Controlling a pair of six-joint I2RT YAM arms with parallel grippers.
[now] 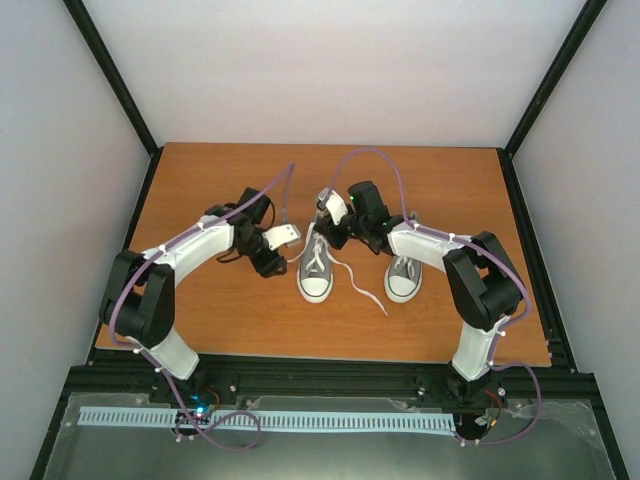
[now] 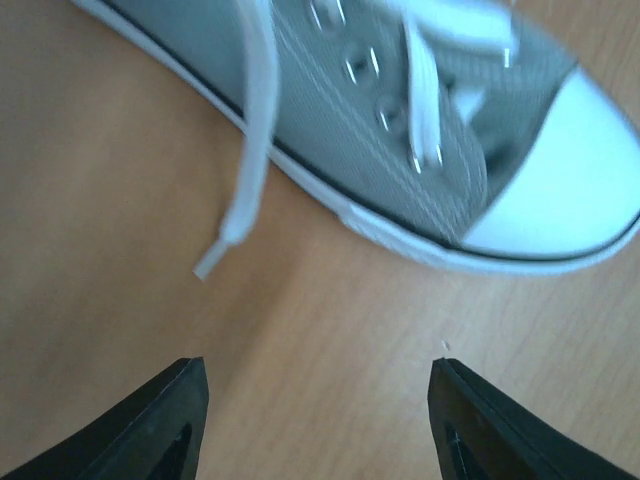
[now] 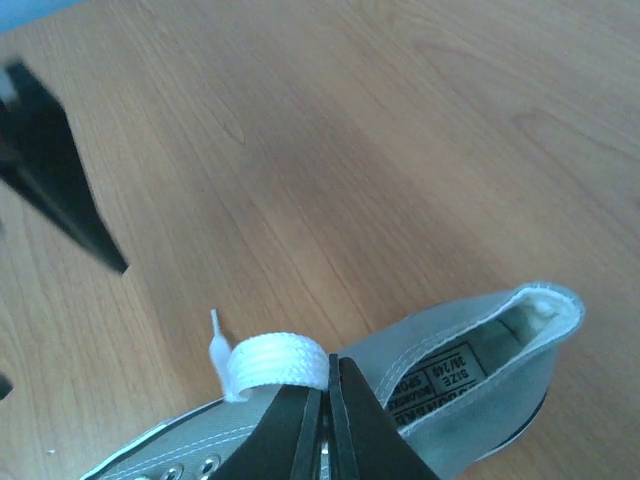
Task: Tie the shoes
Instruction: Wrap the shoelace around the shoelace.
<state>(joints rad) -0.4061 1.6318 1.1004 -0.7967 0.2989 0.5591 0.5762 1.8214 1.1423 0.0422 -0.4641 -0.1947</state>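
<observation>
Setting: wooden counter [image 1: 220,310] inside a pale-walled enclosure with black framing, seen from above; two arms reach in from the near edge.
Shoes: two small grey sneakers sit near the counter's middle, toes toward the arms. Left shoe [image 1: 316,270] has loose white laces; right shoe [image 1: 404,277] lies just beside the right arm, apart from the first.
Left tool [image 2: 318,400]: jaws stand wide and hold nothing, hovering over bare wood just beside the left shoe's toe cap. A free lace end [image 2: 240,210] trails onto the counter ahead of it.
Right tool [image 3: 326,420]: fingers pinched together on a folded loop of white lace [image 3: 275,362] above the shoe's heel opening.
Step in hand: likely forming the first bow loop on the left shoe.
Next move: probably the left tool must take the free lace end and wrap it around the held loop without pulling that loop loose.
</observation>
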